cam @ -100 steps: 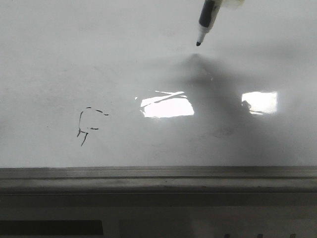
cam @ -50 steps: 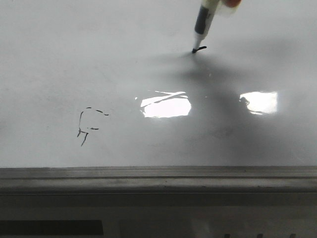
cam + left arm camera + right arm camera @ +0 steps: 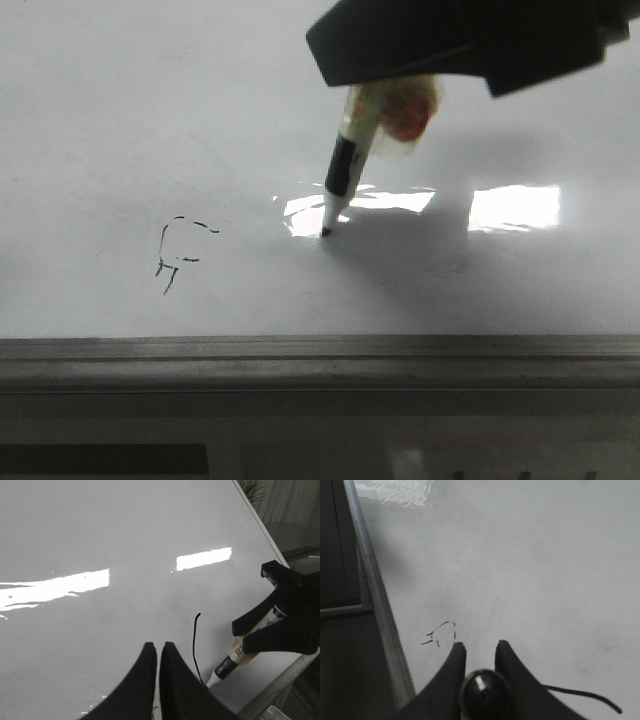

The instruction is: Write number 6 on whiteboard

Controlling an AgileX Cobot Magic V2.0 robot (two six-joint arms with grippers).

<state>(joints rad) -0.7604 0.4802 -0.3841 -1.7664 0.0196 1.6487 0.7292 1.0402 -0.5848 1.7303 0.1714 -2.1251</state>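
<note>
One stroke of the number 6 point(image 3: 194, 647) — the curved stem only — is seen laid down on the whiteboard point(image 3: 120, 120); the angular loop that would close the figure is not yet drawn, so the task is judged to be roughly at its midpoint. A marker point(image 3: 344, 172) is held clamped in the right gripper point(image 3: 400, 75), tilted, with its tip touching the glossy surface at the edge of the left-hand light glare point(image 3: 300, 212), between the board's middle and its grey metal rim point(image 3: 320, 350). In the left wrist view the thin black line is shown running down to the marker tip, while in the right wrist view its trailing end is visible behind the fingers point(image 3: 452, 667), which are closed around the marker's round barrel. The left gripper point(image 3: 159, 650) is held back, away from the stroke, its jaws pressed together and holding nothing. A faint scribble point(image 3: 178, 255) of thin broken lines lies well apart to the left — it is no part of the figure being written.
</note>
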